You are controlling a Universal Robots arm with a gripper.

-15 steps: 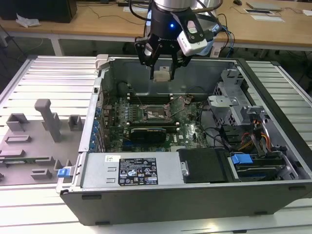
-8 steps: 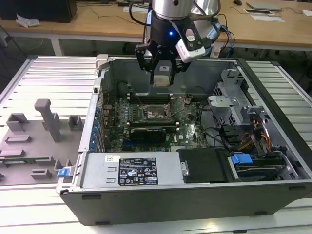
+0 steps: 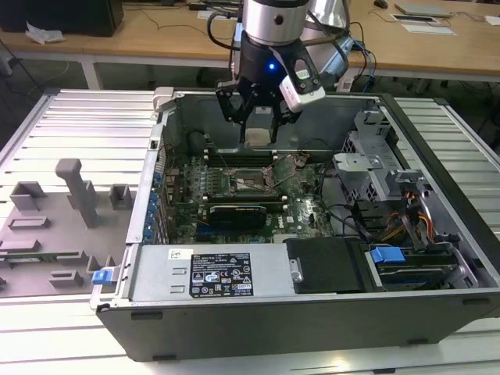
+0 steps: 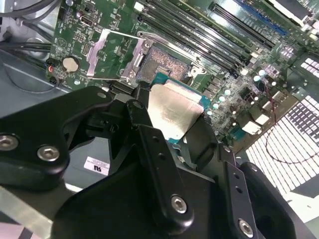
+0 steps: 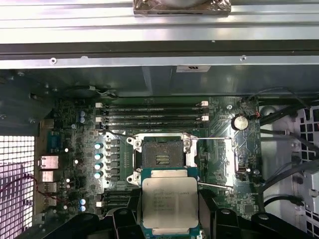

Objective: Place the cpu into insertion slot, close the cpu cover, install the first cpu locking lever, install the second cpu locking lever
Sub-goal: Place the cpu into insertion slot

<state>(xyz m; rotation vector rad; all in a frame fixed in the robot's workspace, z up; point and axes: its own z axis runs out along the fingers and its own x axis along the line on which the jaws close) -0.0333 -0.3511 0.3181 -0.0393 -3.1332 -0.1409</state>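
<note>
Gripping cpu (image 5: pixel 169 204) by edges: gripper (image 3: pixel 258 125), fingers wide apart, hovering above motherboard (image 3: pixel 305 207). Cpu level, near insertion slot (image 5: pixel 162 158), not seated. Cpu cover (image 5: pixel 217 159) flipped open beside slot. Beyond: memory slots (image 5: pixel 152 115).

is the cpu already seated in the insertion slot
No: in the first wrist view the cpu sits in the gripper, and the insertion slot shows its bare dark centre.

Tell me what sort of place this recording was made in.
Probably a robotics lab or test workshop, not a factory line: an open desktop computer case lies on a ribbed metal table, grey fixture blocks stand beside it, and wooden office desks run behind.
</note>
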